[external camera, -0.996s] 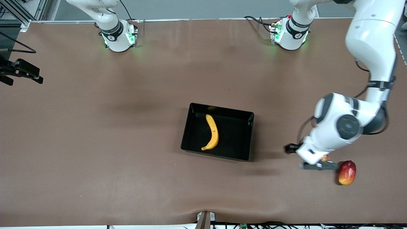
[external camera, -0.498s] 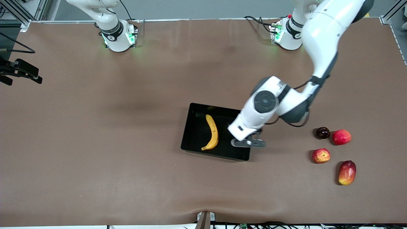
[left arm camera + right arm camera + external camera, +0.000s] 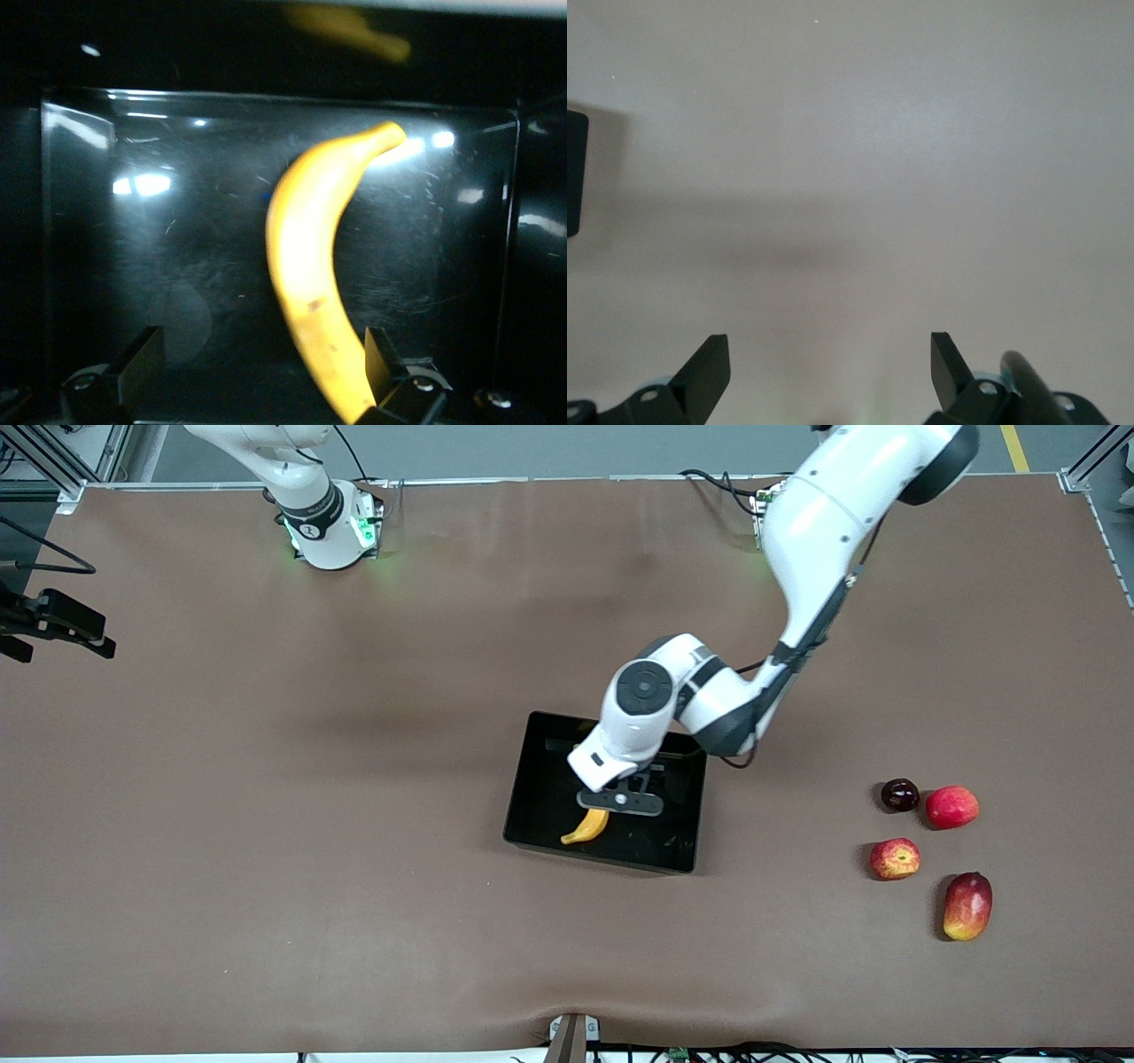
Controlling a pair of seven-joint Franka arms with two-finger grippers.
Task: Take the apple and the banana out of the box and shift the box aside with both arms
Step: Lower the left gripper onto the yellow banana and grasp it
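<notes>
On the brown table [image 3: 266, 824], our left gripper [image 3: 257, 376] hangs wide over the banana [image 3: 310, 274] in the box [image 3: 532, 797], one finger [image 3: 383, 359] beside the fruit, so we must descend and close, while the right gripper [image 3: 824, 363] waits wide.

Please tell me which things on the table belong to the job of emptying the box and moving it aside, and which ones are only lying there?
Belong to the job:
- banana, in the box
- box
- apple, already on the table
- left gripper, open over the banana
- right gripper, open, waiting over bare table

Only lying there:
- mango
- plain red fruit
- dark round fruit
</notes>
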